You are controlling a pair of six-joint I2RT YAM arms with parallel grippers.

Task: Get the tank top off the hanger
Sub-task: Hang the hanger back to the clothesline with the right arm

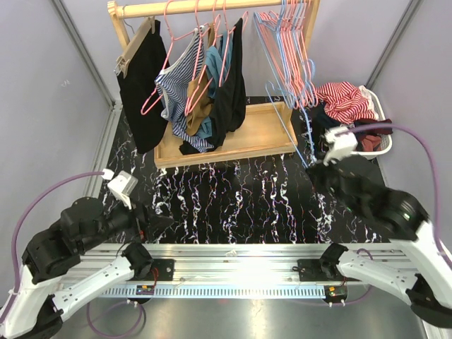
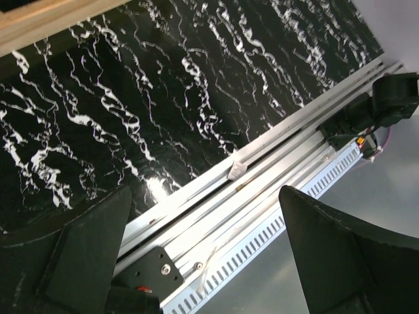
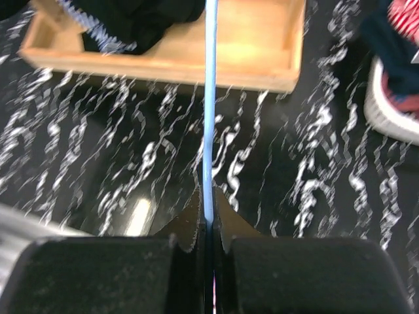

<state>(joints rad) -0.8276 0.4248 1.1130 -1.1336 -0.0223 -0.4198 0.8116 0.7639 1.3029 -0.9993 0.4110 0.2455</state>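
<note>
"At the near left corner of the table [image 1: 233, 205], how does the left arm sit?"

"Folded back low, elbow tucked by its base. The left gripper [image 2: 204, 196] points toward the middle and hangs over the aluminium mounting rail [image 1: 233, 256] at the table's near edge. Its jaws are spread wide, with only rail and marbled tabletop between them."

"And the right arm?"

"Stretched forward and up from its base on the right. The right gripper [image 3: 209, 219] reaches toward the right end of the wooden rack [image 1: 212, 7], near the white basket [image 1: 378, 106]. Its jaws are clamped tight on the thin wire of a blue hanger [image 3: 209, 98], which runs straight away from the fingertips toward the rack's wooden base tray [image 1: 261, 134]."

"Where is the garment?"

"A blue-and-white striped tank top [image 1: 176, 88] hangs from a pink hanger [image 1: 147, 104] on the rack, among the darker clothes, well apart from both grippers. I cannot tell whether that is the one meant. Red-striped cloth also lies in the basket, but its cut cannot be made out."
</note>
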